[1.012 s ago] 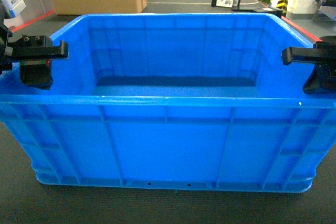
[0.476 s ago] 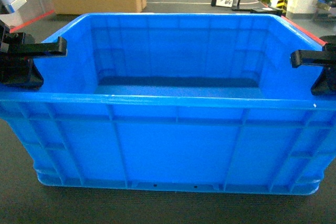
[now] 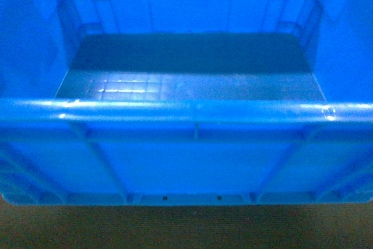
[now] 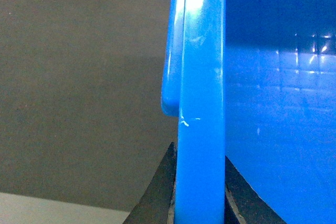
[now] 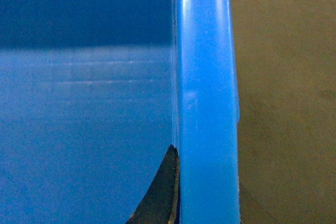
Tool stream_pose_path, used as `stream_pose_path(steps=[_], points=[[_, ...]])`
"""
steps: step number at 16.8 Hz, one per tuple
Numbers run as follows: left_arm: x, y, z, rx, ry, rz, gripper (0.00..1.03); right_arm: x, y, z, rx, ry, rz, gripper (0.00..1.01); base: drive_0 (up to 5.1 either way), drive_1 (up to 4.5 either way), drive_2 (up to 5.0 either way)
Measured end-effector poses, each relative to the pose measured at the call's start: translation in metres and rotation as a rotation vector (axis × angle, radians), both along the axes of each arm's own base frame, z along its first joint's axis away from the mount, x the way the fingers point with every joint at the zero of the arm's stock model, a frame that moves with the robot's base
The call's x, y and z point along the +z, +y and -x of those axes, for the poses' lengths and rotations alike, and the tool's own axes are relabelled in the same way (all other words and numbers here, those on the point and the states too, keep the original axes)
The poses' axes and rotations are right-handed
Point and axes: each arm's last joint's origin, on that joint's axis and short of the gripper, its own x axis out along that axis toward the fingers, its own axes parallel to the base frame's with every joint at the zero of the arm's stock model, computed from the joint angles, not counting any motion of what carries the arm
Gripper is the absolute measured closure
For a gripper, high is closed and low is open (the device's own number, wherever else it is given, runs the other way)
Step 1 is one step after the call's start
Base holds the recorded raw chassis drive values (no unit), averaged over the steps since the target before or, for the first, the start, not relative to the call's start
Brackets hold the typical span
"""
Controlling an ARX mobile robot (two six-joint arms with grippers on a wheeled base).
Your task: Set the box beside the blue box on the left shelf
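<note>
Head view close above the box (image 3: 192, 112); wrist views tight along opposite side rims.

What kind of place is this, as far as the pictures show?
Hard to tell; perhaps a carpeted indoor workspace. The large bright blue plastic open-top crate fills the head view, and only dark, carpet-like flooring shows beside it. No shelf or furniture is visible.

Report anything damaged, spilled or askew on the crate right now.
Nothing serious stands out. The box is empty, its floor bare and glossy, its near rim level. One small whitish scuff marks the rim in the left wrist view. The left gripper and right gripper each straddle a side rim.
</note>
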Motion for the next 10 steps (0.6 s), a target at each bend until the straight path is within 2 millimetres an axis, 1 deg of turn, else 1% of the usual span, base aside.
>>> stream_pose_path(steps=[2, 4, 5, 7, 8, 10], points=[[-0.010, -0.003, 0.024, 0.005, 0.014, -0.020, 0.94, -0.007, 0.003, 0.026, 0.006, -0.009, 0.027, 0.93, 0.0, 0.00, 0.0], [-0.014, -0.004, 0.046, 0.013, 0.016, -0.042, 0.94, -0.012, 0.004, 0.048, 0.009, -0.014, 0.040, 0.93, 0.0, 0.00, 0.0], [-0.012, -0.004, 0.056, 0.016, -0.007, -0.048, 0.94, -0.011, 0.004, 0.060, 0.009, -0.037, 0.042, 0.93, 0.0, 0.00, 0.0], [-0.003, -0.004, 0.068, 0.014, -0.053, -0.041, 0.94, -0.003, 0.002, 0.074, -0.005, -0.092, 0.032, 0.93, 0.0, 0.00, 0.0], [0.000, -0.005, 0.083, 0.011, -0.076, -0.041, 0.93, 0.003, -0.001, 0.087, -0.008, -0.120, 0.027, 0.93, 0.0, 0.00, 0.0], [-0.006, -0.010, 0.101, -0.004, -0.066, -0.075, 0.93, -0.007, -0.003, 0.110, -0.013, -0.102, 0.034, 0.93, 0.0, 0.00, 0.0]])
